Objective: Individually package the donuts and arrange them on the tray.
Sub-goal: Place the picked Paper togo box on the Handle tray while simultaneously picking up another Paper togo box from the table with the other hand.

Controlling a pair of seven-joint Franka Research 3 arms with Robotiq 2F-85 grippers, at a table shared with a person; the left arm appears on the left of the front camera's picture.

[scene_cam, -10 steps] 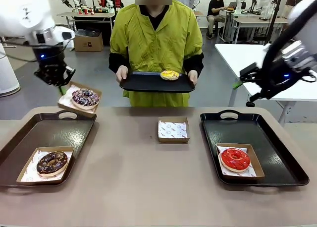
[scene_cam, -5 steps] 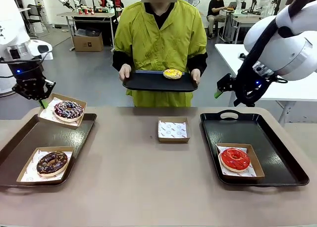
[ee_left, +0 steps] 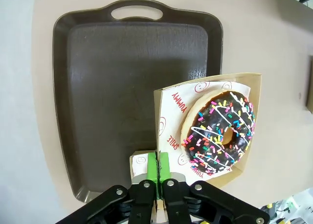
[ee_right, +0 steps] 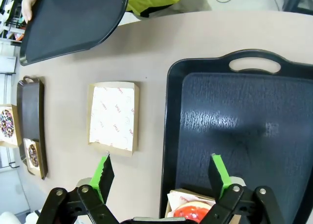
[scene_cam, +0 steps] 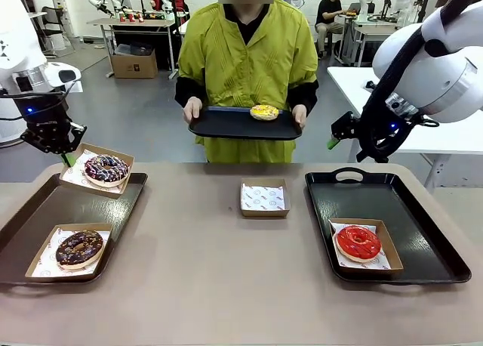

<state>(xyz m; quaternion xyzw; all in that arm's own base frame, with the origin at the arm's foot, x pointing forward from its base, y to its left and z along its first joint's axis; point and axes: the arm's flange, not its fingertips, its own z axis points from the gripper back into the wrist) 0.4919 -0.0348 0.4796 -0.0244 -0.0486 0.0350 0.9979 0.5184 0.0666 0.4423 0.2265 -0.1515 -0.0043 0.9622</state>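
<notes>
My left gripper (scene_cam: 65, 154) is shut on a corner of a paper-lined box (scene_cam: 121, 159) that holds the purple-brown sprinkled donut (scene_cam: 106, 167). The box hangs tilted over the far edge of the left tray (scene_cam: 75, 206). In the left wrist view my fingers (ee_left: 158, 161) pinch the box (ee_left: 254, 101) corner, with the sprinkled donut (ee_left: 220, 131) beside the tray (ee_left: 122, 87). A boxed chocolate donut (scene_cam: 79, 248) lies on that tray. The red donut (scene_cam: 358, 242) sits boxed on the right tray (scene_cam: 392, 202). My right gripper (scene_cam: 336, 138) (ee_right: 160, 161) hangs open above that tray's far left corner. The yellow donut (scene_cam: 264, 112) lies on a tray (scene_cam: 226, 125) held by the person.
An empty paper-lined box (scene_cam: 264, 197) (ee_right: 112, 116) sits mid-table between the trays. The person stands at the far edge with both hands on the small black tray (ee_right: 73, 18). Bare tabletop lies in front of the empty box. The right tray (ee_right: 234, 121) has free room around the red donut (ee_right: 188, 213).
My left gripper carried the sprinkled donut's box left and down to the left tray's far edge. My right arm swung in toward the right tray's far corner, then held still.
</notes>
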